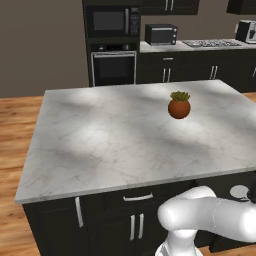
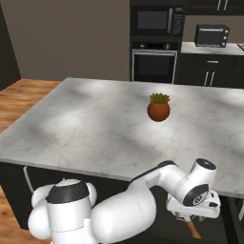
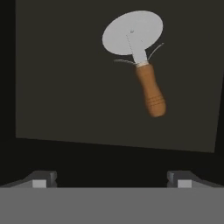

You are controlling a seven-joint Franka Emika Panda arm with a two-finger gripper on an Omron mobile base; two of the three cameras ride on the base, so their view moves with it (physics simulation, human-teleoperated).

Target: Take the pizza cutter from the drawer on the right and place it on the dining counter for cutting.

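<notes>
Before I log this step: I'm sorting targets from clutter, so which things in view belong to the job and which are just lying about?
For the job:
- pizza cutter, lying flat in the drawer
- drawer, open
- tool, open above the cutter

Just about:
- potted plant on the marble island
- wall oven
- toaster oven
</notes>
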